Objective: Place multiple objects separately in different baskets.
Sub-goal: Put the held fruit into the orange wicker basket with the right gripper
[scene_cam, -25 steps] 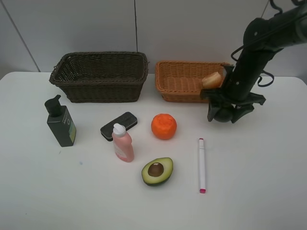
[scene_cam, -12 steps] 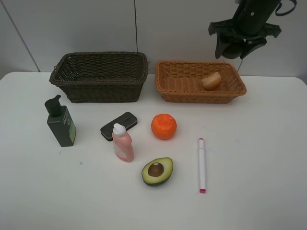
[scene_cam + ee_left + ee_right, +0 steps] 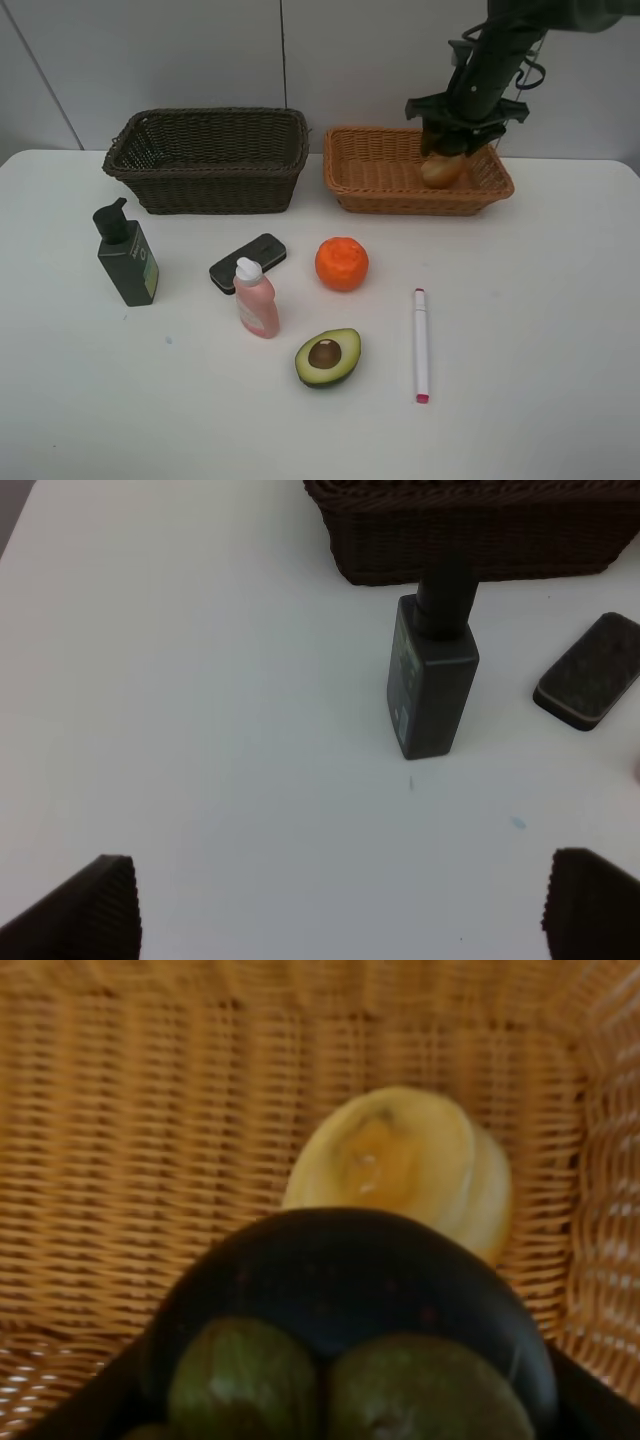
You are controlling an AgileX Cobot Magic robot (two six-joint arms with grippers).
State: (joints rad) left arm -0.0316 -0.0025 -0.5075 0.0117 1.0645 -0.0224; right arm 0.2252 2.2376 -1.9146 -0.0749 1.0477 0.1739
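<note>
Placing step: right gripper point(image 3: 458, 138) pinches the mangosteen point(image 3: 340, 1280) over the tan basket point(image 3: 370, 190), near the round fruit point(image 3: 440, 172). Left gripper point(image 3: 340, 910) spread. Next, likely: lower and release beside that fruit.

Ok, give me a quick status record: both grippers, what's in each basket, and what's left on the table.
right gripper: closed on the mangosteen, above the light basket
left gripper: open, holding nothing, pump bottle ahead
light basket contents: tan fruit
dark basket contents: nothing seen inside
on table: orange, avocado half, pump bottle, pink bottle, black device, marker
</note>
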